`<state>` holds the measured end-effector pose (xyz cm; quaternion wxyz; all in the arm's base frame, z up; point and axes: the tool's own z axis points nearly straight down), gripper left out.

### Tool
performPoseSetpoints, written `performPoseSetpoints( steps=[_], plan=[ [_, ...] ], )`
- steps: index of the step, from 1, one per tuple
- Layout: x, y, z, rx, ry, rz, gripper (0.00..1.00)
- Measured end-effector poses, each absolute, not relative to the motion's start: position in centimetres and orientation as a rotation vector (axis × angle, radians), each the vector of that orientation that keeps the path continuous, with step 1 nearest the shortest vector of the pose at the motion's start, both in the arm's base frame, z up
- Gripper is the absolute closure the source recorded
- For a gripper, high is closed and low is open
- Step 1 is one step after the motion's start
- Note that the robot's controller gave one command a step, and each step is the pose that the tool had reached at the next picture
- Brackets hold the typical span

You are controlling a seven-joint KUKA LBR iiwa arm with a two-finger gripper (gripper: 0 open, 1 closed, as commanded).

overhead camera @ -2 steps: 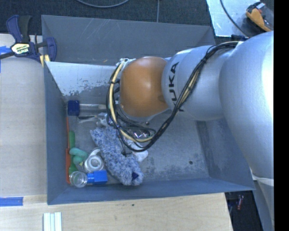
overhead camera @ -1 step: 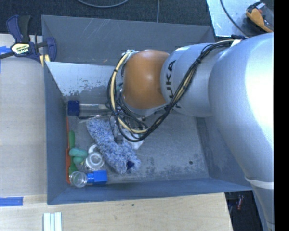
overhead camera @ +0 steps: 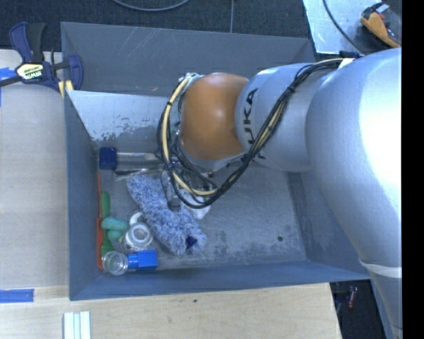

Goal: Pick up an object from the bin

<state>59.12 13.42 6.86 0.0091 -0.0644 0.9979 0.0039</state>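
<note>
**Gripper low over the shaggy rag**

Camera view: the gripper (overhead camera: 174,200) sits low near the middle of the bin (overhead camera: 268,210). It is tucked under the arm's orange cover and cables, so I can't tell whether it is apart or together. Right beneath it, and running off to its lower left, lies a shaggy blue-and-white rag (overhead camera: 159,219), stretched slantwise across the floor. The gripper looks to be touching the rag's upper part, though the cables hide the contact. Farther left of the gripper, against the wall, is a small heap: a blue-capped tube (overhead camera: 107,158), green bits (overhead camera: 113,224), a white cap (overhead camera: 138,236) and a clear jar (overhead camera: 114,263).

To my eye the rag is the thing being gone for. Doing it well means pressing into the thick pile and closing on a fold rather than loose fringe. After that, a straight lift would keep the rag from dragging the white cap that lies against it.
</note>
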Motion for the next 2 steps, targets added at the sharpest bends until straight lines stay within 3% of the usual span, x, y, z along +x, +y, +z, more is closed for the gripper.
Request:
performPoseSetpoints(
  steps=[1, 2],
  plan=[
    [58.9, 13.4, 8.0, -0.201, 3.122, 0.011, 1.0],
    [59.0, 13.3, 12.2, -0.2, 3.122, 0.009, 1.0]
  ],
)
